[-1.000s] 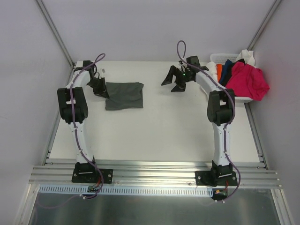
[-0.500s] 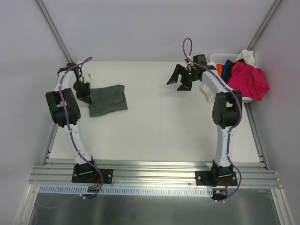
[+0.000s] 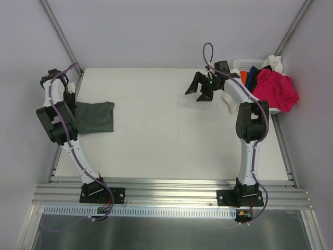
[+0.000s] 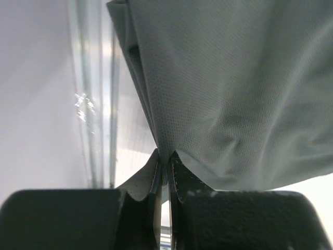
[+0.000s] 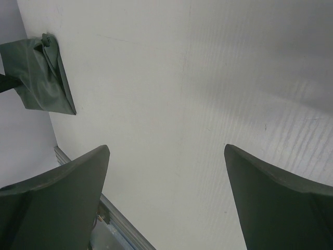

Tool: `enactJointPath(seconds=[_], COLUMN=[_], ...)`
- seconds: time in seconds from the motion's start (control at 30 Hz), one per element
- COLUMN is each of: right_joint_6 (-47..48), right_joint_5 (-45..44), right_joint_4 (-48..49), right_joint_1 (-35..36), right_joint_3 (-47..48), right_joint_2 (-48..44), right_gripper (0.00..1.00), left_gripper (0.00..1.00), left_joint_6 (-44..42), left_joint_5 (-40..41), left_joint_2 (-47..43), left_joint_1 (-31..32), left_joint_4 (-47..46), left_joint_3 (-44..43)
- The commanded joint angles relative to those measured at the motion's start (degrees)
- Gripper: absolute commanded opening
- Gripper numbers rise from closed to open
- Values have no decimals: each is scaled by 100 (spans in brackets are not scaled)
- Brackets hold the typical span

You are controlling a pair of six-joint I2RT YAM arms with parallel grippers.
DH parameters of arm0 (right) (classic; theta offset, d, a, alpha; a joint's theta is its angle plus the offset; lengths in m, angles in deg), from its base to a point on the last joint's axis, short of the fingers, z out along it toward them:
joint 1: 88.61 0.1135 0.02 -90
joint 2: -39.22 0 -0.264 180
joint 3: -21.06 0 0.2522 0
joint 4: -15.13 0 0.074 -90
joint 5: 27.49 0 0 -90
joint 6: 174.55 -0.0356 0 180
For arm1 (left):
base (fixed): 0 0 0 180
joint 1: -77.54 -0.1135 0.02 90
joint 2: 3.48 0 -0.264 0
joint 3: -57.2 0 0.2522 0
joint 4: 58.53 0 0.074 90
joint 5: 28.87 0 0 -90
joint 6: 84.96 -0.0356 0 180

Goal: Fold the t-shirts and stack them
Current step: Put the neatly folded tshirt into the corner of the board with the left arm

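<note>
The folded dark charcoal grey t-shirt point(image 3: 98, 116) lies at the table's left edge, its left end lifted. My left gripper point(image 3: 74, 108) is shut on that left edge of the shirt. In the left wrist view the grey cloth point(image 4: 234, 94) is pinched between the closed fingers of the left gripper point(image 4: 165, 167) and hangs away from them. My right gripper point(image 3: 195, 96) hovers open over the bare far-right part of the table, holding nothing. The right wrist view shows the right gripper point(image 5: 166, 149) spread wide, with the grey t-shirt point(image 5: 44, 83) far off. More t-shirts sit in the basket: magenta-pink point(image 3: 278, 89), navy point(image 3: 253, 76), orange point(image 3: 243, 78), white point(image 3: 273, 62).
The white plastic basket point(image 3: 237, 64) stands at the table's far right corner, beside the right arm. A metal rail point(image 4: 96, 94) runs along the table's left edge, right by the left gripper. White walls enclose the table on three sides.
My left gripper has dragged the grey t-shirt leftward from the table's left-centre to its left edge. The right gripper shifted slightly right at first, then stayed still and open.
</note>
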Motion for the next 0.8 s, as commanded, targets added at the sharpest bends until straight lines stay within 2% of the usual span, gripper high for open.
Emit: enactJointPath(seconds=[0.0,0.17,0.77], right_joint_6=[51,51,-63], right_joint_5=[38,82,214], right_joint_4=[-2,16,77], right_joint_1=[-4,-57,-373], right_joint_3=[184,122,51], right_joint_2=[-297,-332,-306], right_gripper=[97,98,97], left_gripper=[0,0,0], left_joint_6=[-257,-311,-144], left_joint_5=[659,1195,1864], left_joint_2=[309,853,1408], left_joint_1=[67,67,67], left_joint_4=[126,126,47], left_joint_3=[-567,-1269,-1886])
